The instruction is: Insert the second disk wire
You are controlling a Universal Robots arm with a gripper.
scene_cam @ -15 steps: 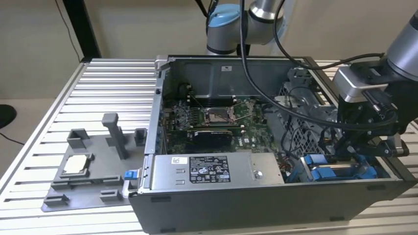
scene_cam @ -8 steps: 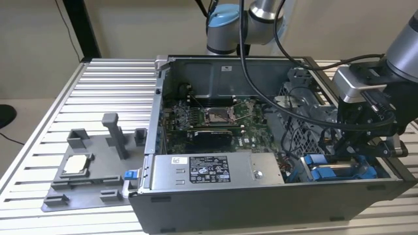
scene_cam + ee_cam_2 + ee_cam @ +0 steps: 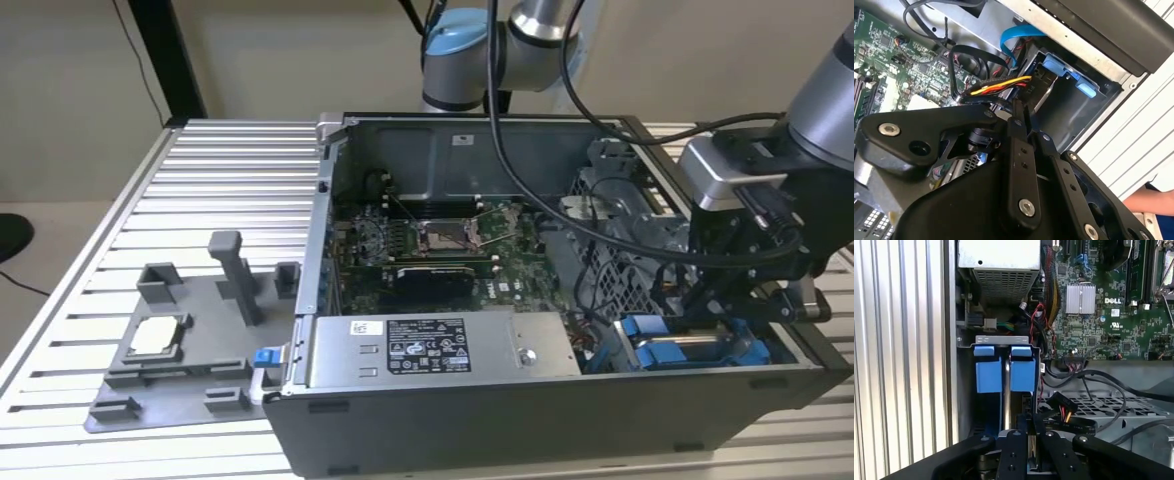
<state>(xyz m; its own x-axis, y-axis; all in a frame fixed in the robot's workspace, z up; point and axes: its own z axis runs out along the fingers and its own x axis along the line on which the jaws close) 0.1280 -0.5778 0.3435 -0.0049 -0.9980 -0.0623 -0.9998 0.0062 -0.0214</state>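
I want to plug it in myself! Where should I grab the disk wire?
Probably at the dark plug end, not the thin strands: the disk wire bends easily. Come from the end of the case away from the motherboard, as the gripper does, so the plug faces the blue drive bay.

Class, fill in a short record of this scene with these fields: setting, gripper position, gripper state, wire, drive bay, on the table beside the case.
setting: open computer case on a ribbed metal table
gripper position: gripper above the blue drive bay
gripper state: shut on the disk wire
wire: yellow, red and black strands, running toward the bay
drive bay: two blue carriers side by side
on the table beside the case: grey fixture tray
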